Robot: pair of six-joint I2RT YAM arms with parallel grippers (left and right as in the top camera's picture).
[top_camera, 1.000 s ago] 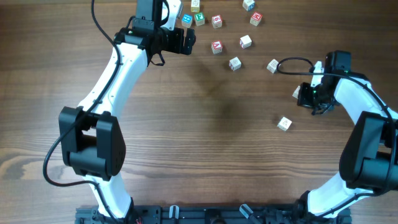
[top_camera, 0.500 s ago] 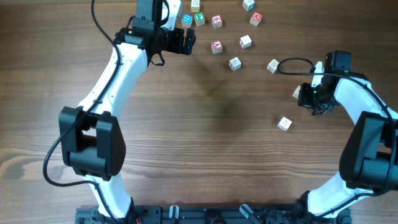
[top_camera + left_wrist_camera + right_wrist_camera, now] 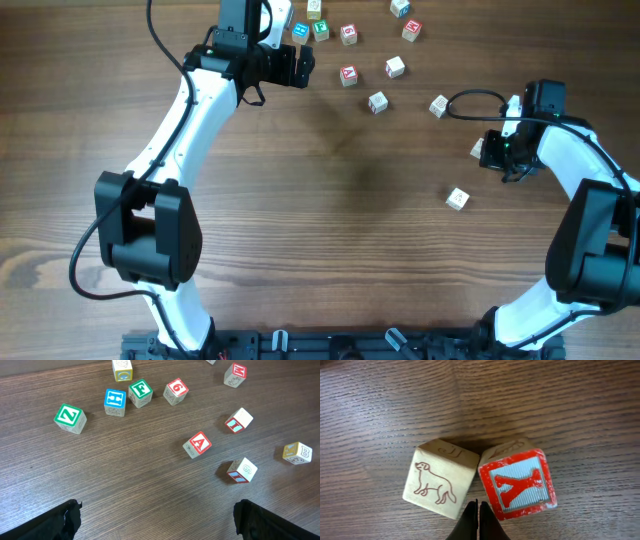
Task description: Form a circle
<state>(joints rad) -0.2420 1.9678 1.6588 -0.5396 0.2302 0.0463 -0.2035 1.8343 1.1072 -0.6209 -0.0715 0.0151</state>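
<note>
the dark brown worktop (image 3: pixel 330 230) looks like wood or a wood-look laminate, with fine straight grain and a low, matt sheen. the small pale wooden alphabet cubes (image 3: pixel 200 444) are light, unvarnished-looking wood with softly rounded edges, their letter faces painted red, green or blue. close up, the pale cube with a red dog outline (image 3: pixel 440 477) shows smooth bare wood with thin printed lines. the cube with a red y on a ribbed blue-grey face (image 3: pixel 517 482) has scuffed paint at one corner. the white arm shells (image 3: pixel 190 120) are smooth, slightly glossy plastic, and the black joints (image 3: pixel 150 230) are matt. the right pincer (image 3: pixel 478 520) is dark and matt.
</note>
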